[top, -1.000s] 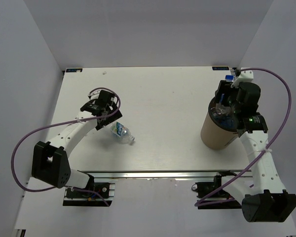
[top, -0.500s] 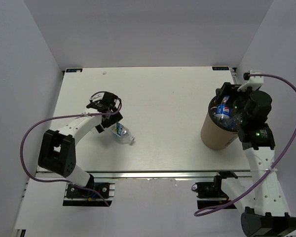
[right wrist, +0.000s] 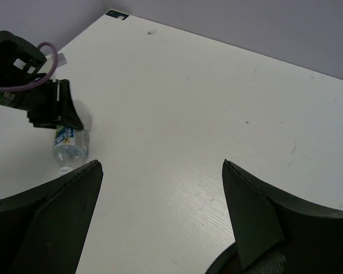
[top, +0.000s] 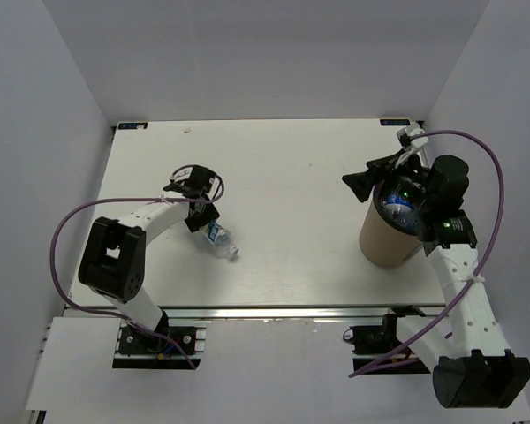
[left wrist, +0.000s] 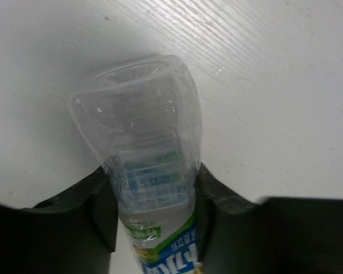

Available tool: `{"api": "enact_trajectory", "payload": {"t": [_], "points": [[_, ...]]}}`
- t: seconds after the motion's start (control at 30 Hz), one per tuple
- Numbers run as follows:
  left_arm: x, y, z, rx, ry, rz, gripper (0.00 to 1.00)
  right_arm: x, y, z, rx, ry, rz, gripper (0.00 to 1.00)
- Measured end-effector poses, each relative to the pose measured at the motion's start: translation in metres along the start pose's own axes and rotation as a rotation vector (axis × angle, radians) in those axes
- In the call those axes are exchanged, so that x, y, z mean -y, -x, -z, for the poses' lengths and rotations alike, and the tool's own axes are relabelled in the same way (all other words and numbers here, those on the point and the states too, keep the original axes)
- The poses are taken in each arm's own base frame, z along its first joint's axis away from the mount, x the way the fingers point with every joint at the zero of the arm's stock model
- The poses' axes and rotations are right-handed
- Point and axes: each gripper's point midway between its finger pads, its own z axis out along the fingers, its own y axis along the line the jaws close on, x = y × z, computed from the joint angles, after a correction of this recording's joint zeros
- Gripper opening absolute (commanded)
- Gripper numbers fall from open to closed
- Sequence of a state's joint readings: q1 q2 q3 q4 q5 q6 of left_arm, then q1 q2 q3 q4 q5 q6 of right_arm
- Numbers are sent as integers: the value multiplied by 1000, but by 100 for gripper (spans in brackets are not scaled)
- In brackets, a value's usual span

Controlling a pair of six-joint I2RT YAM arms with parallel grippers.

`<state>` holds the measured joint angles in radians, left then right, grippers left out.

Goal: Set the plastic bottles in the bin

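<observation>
Plastic bottle: lying on its side on the desk, in the left half, nearer the front edge than the back edge. Slanting from back-left to front-right.

Left gripper: reaching down to the bottle's back-left end and squeezing it, w/ one finger pressing on each side. In the left wrist view, gripper closing on the label part of the bottle, w/ the clear, crinkly end sticking out past the fingers and lying on the white desk top.

Bin: standing upright near the right edge of the desk, about halfway btwn front and back. Holding more bottles inside, w/ blue bits showing down in the dark opening.

Right gripper: hanging over the bin's back-left rim, spread wide, holding nothing. In the right wrist view, gripper showing only bare desk btwn its two dark fingers, and looking across to the far bottle and the left arm.
</observation>
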<state>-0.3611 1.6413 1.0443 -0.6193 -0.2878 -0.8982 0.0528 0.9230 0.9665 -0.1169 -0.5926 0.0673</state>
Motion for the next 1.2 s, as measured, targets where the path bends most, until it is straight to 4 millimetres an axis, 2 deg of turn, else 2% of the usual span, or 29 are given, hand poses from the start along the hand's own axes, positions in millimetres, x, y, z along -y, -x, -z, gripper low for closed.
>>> {"api": "enact_trajectory", "payload": {"t": [0.1, 0.2, 0.3, 0.43, 0.47, 0.53, 0.6, 0.77, 0.83, 0.87, 0.97, 1.2], "points": [[12, -2, 2, -23, -71, -66, 14, -4, -5, -11, -16, 52, -48, 89], [44, -7, 20, -55, -266, -181, 19, -9, -18, -26, -61, 92, -102, 89], [90, -19, 65, -26, -543, -386, 20, -27, -32, -40, -110, 168, -129, 89], [145, -60, 154, 98, -921, -733, 20, -63, -40, -55, -158, 298, -141, 89], [154, -72, 177, 134, -1019, -814, 20, -68, -40, -57, -158, 320, -144, 89], [158, -90, 211, 202, -1169, -934, 20, -80, -44, -65, -171, 360, -172, 89], [153, -94, 228, 272, -1249, -1005, 11, -85, -46, -73, -178, 378, -215, 89], [150, -89, 241, 389, -1304, -1101, 10, -88, -60, -86, -233, 380, -334, 89], [151, -89, 238, 403, -1303, -1127, 7, -97, -63, -87, -246, 394, -355, 89], [151, -90, 236, 402, -1300, -1140, 1, -102, -63, -88, -249, 404, -362, 89], [153, -93, 226, 376, -1278, -1177, 0, -115, -59, -90, -241, 425, -378, 89], [160, -89, 215, 375, -1227, -1206, 0, -120, -55, -95, -227, 404, -413, 89]]}}
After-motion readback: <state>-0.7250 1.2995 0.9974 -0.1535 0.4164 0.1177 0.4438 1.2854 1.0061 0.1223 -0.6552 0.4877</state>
